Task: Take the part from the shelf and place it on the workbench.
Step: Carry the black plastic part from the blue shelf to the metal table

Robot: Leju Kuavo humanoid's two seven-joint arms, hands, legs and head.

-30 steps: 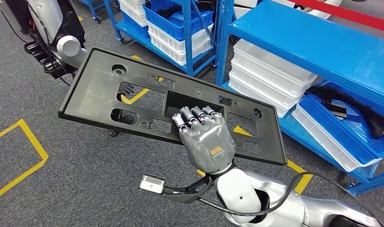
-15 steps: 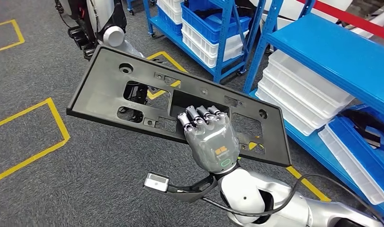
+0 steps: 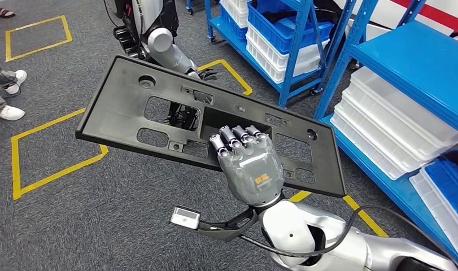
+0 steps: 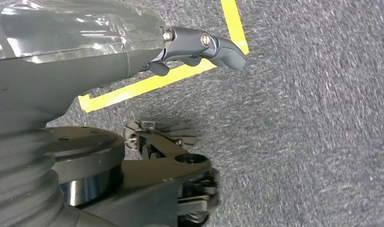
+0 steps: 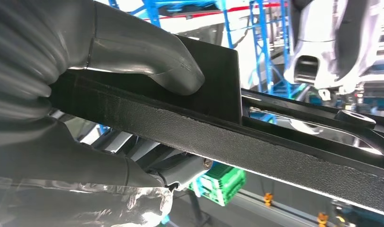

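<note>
I carry the part, a large flat black plastic panel (image 3: pixel 158 96) with several cut-outs, tilted above the floor. My right hand (image 3: pixel 250 166) grips its near long edge: fingers lie on top, and in the right wrist view the thumb (image 5: pixel 147 52) presses the other face of the panel (image 5: pixel 284 151). My left hand (image 4: pixel 85 61) hangs over the grey carpet with its fingers (image 4: pixel 213 45) loosely bent and nothing in them.
Blue shelving (image 3: pixel 418 73) with white crates (image 3: pixel 396 130) and blue bins (image 3: pixel 283 25) runs along the right. Another robot's dark body and silver arm (image 3: pixel 164 48) stand beyond the panel's far edge. A person's shoes (image 3: pixel 9 93) are at the far left. Yellow tape (image 3: pixel 51 169) marks the carpet.
The whole picture has shifted, so the camera has turned: shelves slid right, and floor markings and a person's feet came in at the left. The panel stays gripped in my right hand.
</note>
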